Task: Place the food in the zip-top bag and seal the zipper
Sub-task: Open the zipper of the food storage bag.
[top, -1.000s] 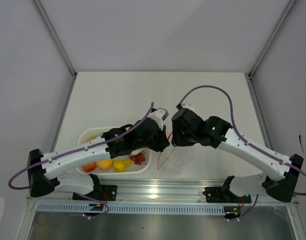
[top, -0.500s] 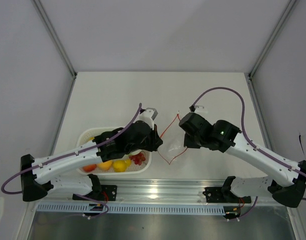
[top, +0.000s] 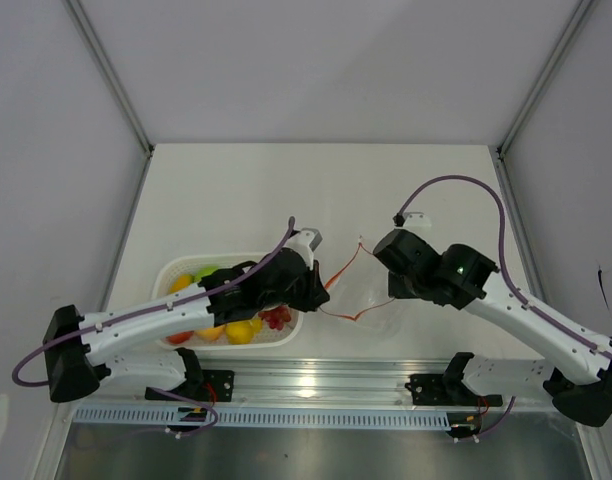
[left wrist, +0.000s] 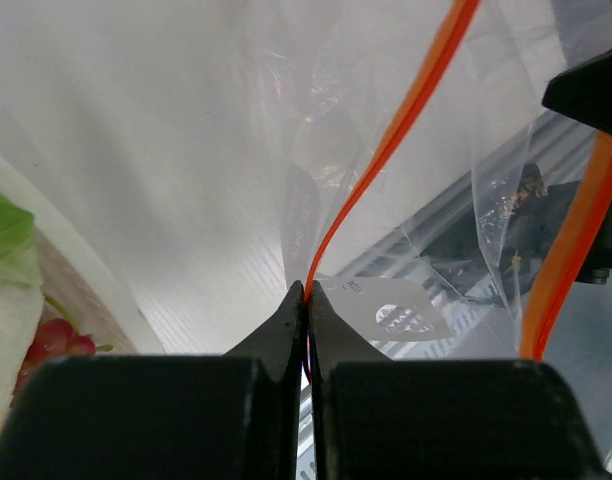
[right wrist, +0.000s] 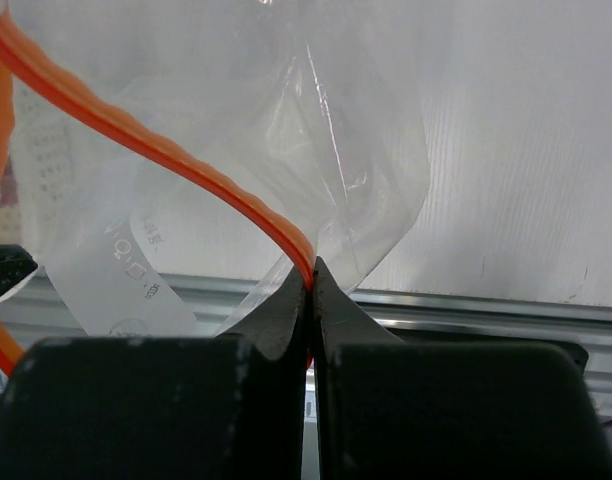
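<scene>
The clear bag [top: 364, 305] is held up just over the bench [top: 236, 190], close to the middle of its near edge, between the two arms. Its orange zipper [top: 341, 268] is gripped at two separate spots. The left gripper [top: 324, 290] is clenched on the strip at the bag's left side, and the right gripper [top: 391, 298] is clenched on it at the right side. Each wrist view shows the black fingers pressed together with the strip caught between their tips. The two runs of the strip are seen apart, as slack curves, and the film hangs creased below them. The toy fruit [top: 239, 331] lies in a white basket [top: 166, 272] at the near left part of the bench, whose right wall is just beside the bag. Much of the basket is covered by the left arm [top: 166, 310], which lies across it. Green and orange pieces are seen at its far side, orange and yellow ones along its near wall, and a red grape bunch [top: 277, 318] at its near right corner. A metal rail [top: 316, 380] runs along the near edge, and a purple cable [top: 456, 185] is looped over each arm.
</scene>
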You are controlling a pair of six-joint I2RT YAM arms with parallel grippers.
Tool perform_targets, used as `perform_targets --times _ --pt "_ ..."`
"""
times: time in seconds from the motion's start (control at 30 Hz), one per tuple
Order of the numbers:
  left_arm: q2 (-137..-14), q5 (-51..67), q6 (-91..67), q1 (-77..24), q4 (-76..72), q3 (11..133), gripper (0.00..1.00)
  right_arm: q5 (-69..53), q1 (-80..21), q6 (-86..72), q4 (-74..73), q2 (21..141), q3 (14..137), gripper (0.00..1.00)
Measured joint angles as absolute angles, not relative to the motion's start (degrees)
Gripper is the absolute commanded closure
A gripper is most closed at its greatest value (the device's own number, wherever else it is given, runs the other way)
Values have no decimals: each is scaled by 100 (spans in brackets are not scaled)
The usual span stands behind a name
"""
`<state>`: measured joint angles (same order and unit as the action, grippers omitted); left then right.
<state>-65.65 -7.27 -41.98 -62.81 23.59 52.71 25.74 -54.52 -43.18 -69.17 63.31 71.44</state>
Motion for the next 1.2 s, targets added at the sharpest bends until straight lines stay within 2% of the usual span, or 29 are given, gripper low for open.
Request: perform_targets --times 0.13,0.2,0.23,0.27,0.3,0.33,0.43,0.47,0.53,0.73,0.93,1.2 --pt "-6775 -456 -4200 -6281 2123 5240 99 2539 -5457 -4206 -6858 6427 7008 100" --pt "-6829 -370 -4174 -6281 2060 5221 88 2539 -5457 -4169 -6849 6427 7002 100" --pt "-6864 -320 -4141 -6281 2038 5221 81 2539 -5457 -4152 -6847 6427 7002 100" --pt "-6897 -283 -4108 -6281 2021 5221 68 2536 -5457 -4145 -6845 6427 7000 100" --pt "-6923 -276 -4053 -6278 2016 5221 61 2536 -5457 -4136 -6842 6427 6997 100" --pt "-6934 -276 -4003 -6276 2021 5221 48 2536 -5459 -4132 -6842 6427 6995 100" --pt "-6906 -307 -3894 -6267 2005 5221 27 2512 -5492 -4128 -6810 6427 6993 100" --pt "-6873 -340 -3839 -6263 2010 5221 12 2499 -5505 -4128 -6785 6427 6987 100" --pt "-6744 -438 -3736 -6259 2023 5218 1 2469 -5557 -4123 -6731 6427 6958 100" --pt "-6060 -873 -3489 -6259 2064 5212 1 2351 -5769 -4130 -6530 6479 6805 100" --pt "-5109 -1811 -3299 -6259 2462 4989 1 2287 -5894 -4130 -6322 6716 6740 100" --pt "-4956 -2749 -3190 -6259 3135 4270 0 2281 -5913 -4062 -6182 6733 6740 100"
